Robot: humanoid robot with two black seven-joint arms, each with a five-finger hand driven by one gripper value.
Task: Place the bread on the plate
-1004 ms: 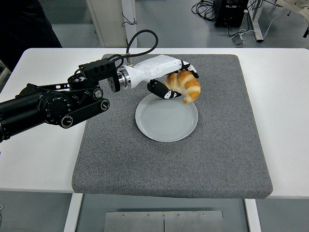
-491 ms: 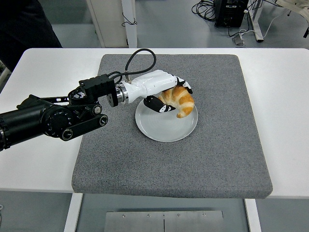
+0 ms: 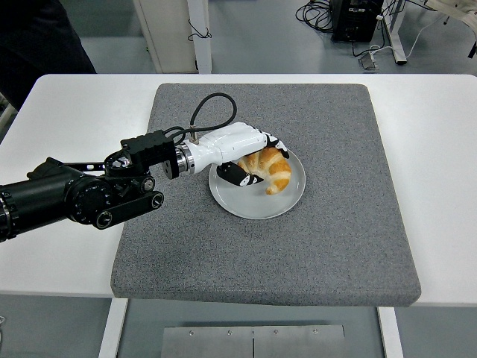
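A golden croissant (image 3: 270, 168) lies low over the white plate (image 3: 257, 202) on the grey mat, at or just above the plate's surface. My left hand (image 3: 250, 156), white with black fingertips, is curled around the croissant's left side and still grips it. The black left arm reaches in from the left edge. Part of the croissant is hidden under the fingers. The right arm does not show.
The grey mat (image 3: 335, 224) covers the middle of the white table (image 3: 432, 149). A cable loops above the wrist (image 3: 212, 108). A dark-clothed person stands at the top left (image 3: 37, 37). Table legs and cables are on the floor behind.
The left hand has come down and toward me with the croissant, from above the plate's far rim to the plate itself. The arm has drawn back leftward.
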